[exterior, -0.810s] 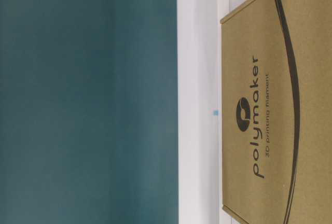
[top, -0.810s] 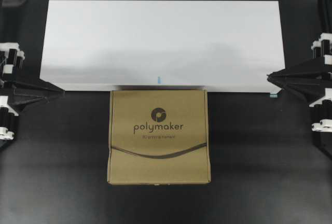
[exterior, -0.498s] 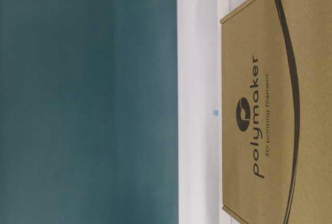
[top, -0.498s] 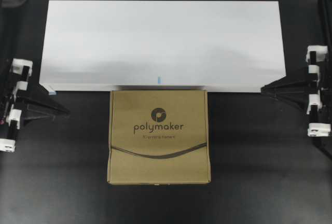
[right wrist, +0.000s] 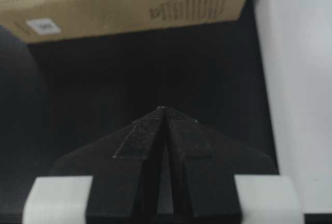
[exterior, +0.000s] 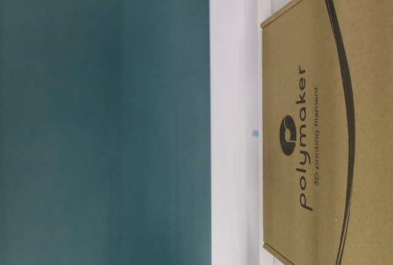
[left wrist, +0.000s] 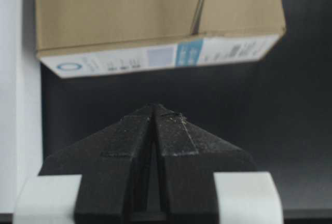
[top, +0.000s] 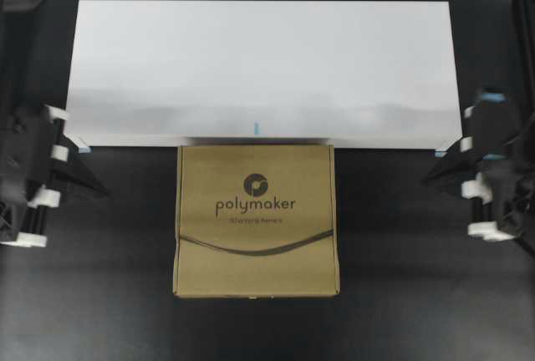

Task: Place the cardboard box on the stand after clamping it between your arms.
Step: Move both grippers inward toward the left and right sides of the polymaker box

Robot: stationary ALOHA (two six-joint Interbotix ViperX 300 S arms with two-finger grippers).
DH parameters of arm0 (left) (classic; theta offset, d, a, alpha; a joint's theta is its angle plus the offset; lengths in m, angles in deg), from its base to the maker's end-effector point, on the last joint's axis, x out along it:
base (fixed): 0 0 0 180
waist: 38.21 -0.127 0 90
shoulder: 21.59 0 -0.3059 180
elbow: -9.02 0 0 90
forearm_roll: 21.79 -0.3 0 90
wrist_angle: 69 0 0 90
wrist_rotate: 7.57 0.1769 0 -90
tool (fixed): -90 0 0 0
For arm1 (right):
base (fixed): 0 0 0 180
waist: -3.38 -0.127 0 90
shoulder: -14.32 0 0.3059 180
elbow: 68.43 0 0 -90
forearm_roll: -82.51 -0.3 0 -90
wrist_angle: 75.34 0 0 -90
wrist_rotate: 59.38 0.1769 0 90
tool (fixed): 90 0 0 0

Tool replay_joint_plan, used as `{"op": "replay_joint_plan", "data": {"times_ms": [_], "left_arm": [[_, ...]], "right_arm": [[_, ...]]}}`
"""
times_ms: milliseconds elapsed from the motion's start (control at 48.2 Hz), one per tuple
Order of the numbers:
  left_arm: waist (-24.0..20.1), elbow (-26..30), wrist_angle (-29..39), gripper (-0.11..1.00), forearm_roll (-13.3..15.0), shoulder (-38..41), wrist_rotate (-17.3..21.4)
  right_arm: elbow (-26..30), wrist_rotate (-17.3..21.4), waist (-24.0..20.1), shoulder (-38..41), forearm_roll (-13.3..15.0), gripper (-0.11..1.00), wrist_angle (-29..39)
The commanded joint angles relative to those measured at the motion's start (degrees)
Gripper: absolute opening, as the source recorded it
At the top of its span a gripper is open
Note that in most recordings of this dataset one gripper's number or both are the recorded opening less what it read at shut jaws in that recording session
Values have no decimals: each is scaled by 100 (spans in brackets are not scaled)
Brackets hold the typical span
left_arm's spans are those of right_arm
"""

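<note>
Cardboard box [top: 256, 220] lies flat on the dark table, its far edge against the stand [top: 263, 68], so I'd bring my left gripper [top: 92, 184] and right gripper [top: 435, 170], both pinched closed and well apart from it, squarely into opposite sides.

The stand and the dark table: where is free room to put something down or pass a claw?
The stand top is bare from edge to edge. Dark table strips lie open between the cardboard box and the left claw, and the right claw. The box's far edge sits tight against the stand.
</note>
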Motion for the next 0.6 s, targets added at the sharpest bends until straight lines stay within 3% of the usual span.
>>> {"op": "replay_joint_plan", "data": {"times_ms": [0, 228, 457, 498, 581], "left_arm": [[70, 220, 149, -1, -18, 290, 114], [185, 519, 615, -1, -18, 1116, 149], [185, 668, 141, -1, -18, 1749, 53], [185, 668, 62, 0, -18, 1828, 62], [185, 642, -53, 0, -18, 1934, 70]], "right_arm": [[176, 88, -132, 431, -35, 0, 18], [650, 167, -176, 1336, -35, 0, -44], [958, 202, -237, 2101, -35, 0, -97], [1020, 246, -237, 2303, -35, 2, -62], [1134, 378, -255, 2610, -62, 17, 44]]}}
